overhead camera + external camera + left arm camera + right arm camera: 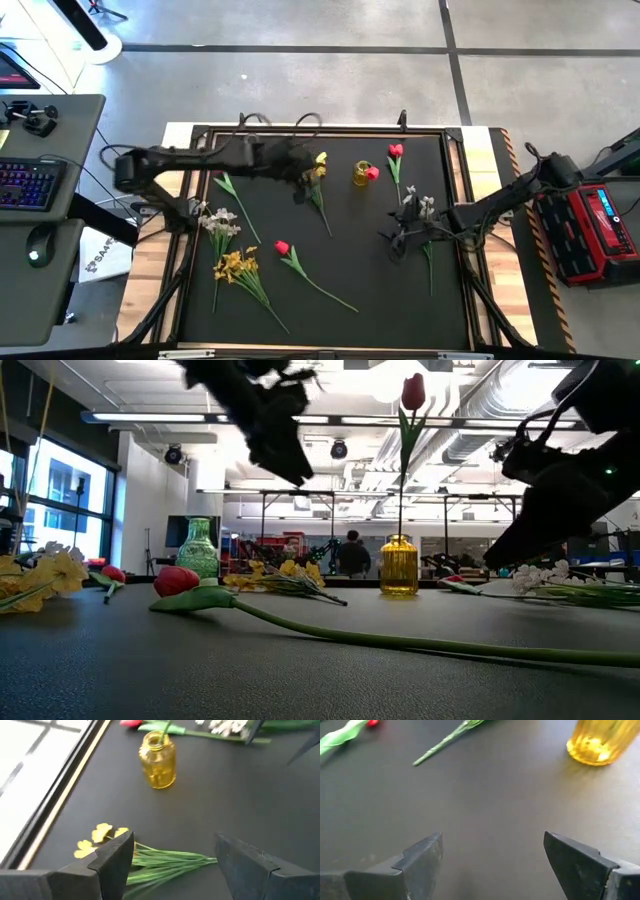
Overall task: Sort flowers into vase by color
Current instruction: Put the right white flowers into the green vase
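Black mat (380, 270) fills the table, wood border round it, big open room w/ ceiling lights behind in low view. Left arm reaches in across the far side, left gripper (300, 185) hovering over the yellow bunch (318, 172) near the mat's back edge. Left wrist view: jaws wide, nothing held, green stems of that bunch (165, 862) lying between the fingers (117, 855), blooms just beside one fingertip. Can't tell from it if fingers touch the mat. Right arm comes from the right, right gripper (398, 243) low by the white sprig (422, 212). Right wrist view: jaws wide too, bare mat between them, yellow vase (597, 742) ahead, well apart.

High view: second yellow bunch (238, 265) and another white sprig (220, 222) on the left, red tulip (283, 248) lying mid-mat, another lying tulip (396, 152) at back. Low view only: green vase (198, 550) far left, a person (351, 555) in the room, and a tulip (412, 392) standing upright in the yellow vase (399, 565).
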Motion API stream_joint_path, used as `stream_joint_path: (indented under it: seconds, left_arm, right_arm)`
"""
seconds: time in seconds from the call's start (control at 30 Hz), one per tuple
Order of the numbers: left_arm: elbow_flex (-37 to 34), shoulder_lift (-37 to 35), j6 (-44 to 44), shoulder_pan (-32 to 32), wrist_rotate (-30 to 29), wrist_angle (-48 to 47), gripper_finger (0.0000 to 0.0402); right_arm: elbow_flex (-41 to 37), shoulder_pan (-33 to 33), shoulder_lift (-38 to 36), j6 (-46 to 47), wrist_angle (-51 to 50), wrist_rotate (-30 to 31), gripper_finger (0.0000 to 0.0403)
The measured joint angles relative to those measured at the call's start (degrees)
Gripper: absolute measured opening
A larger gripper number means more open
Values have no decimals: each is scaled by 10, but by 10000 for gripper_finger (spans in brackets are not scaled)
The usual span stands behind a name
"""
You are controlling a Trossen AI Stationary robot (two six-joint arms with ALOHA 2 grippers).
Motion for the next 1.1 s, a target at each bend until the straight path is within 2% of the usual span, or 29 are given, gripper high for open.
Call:
stream_joint_path:
  seconds: [0.13, 0.23, 0.33, 0.43, 0.63, 0.77, 1.0, 1.1]
  left_arm:
    - [-102, -61, -21, -52, -45, 87, 261]
    - [-160, -87, -48, -113, -129, 156, 261]
    - [-191, -90, -63, -181, -212, 192, 261]
    - [-199, -90, -103, -239, -273, 188, 261]
    - [-205, -90, -174, -323, -313, 169, 261]
    - [-205, -91, -218, -358, -337, 122, 261]
    - [-205, -93, -274, -374, -369, 60, 261]
    - [-205, -93, -275, -366, -370, 55, 261]
  right_arm:
    - [6, 26, 1, 32, -8, -28, 325]
    - [39, 54, 13, 54, -42, -47, 325]
    - [86, 80, 33, 55, -84, -45, 325]
    - [134, 97, 57, 55, -125, -45, 325]
    - [212, 124, 101, 66, -199, -45, 325]
    - [256, 137, 121, 117, -291, -47, 325]
    - [333, 157, 125, 288, -577, -65, 325]
    - [337, 163, 125, 366, -665, -104, 325]
